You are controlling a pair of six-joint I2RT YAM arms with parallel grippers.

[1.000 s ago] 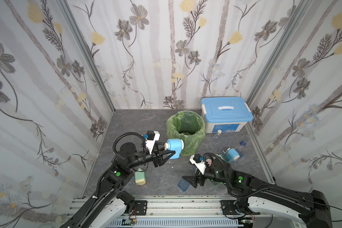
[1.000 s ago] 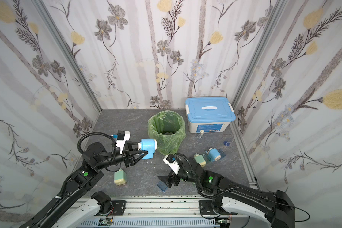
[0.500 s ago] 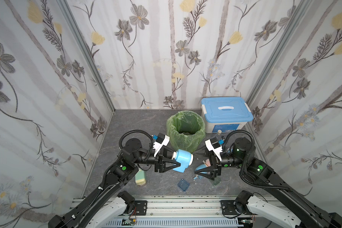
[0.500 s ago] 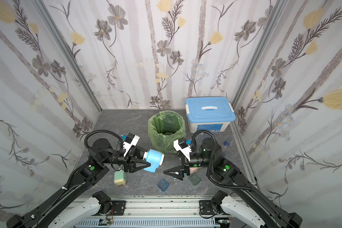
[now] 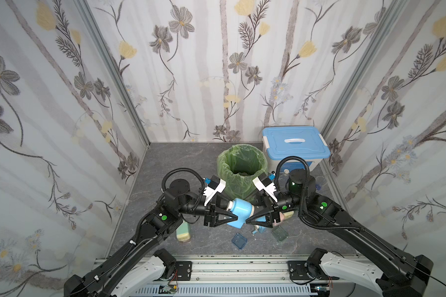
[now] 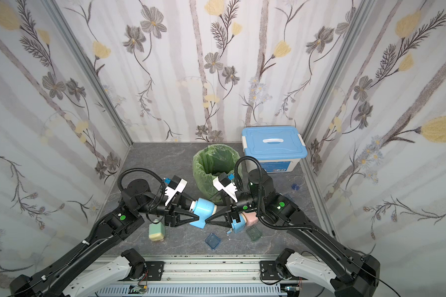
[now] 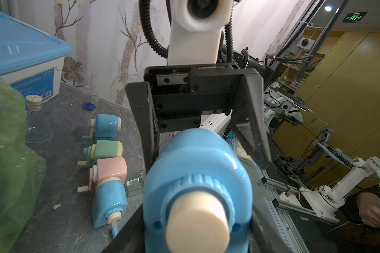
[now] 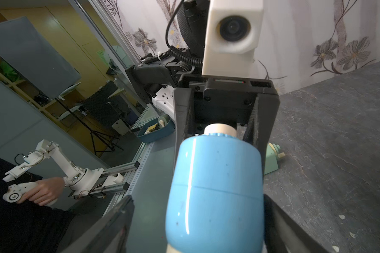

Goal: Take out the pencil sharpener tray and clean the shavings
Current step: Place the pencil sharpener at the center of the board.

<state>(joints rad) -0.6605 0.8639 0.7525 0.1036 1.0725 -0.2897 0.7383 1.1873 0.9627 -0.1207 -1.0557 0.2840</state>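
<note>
left gripper (image 5: 235, 216) clamped on blue pencil sharpener (image 5: 242, 208), held in air in front of green-bagged bin (image 5: 242, 164), right gripper (image 5: 248, 218) jaws parted round its other end, not clamped, blue tray (image 5: 239, 240) loose on table (image 5: 178, 159) nearby, few whitish shavings (image 8: 341, 216) on table

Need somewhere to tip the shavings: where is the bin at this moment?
In both top views the green-lined bin stands at the back middle of the table, close beside the blue-lidded storage box on its right.
</note>
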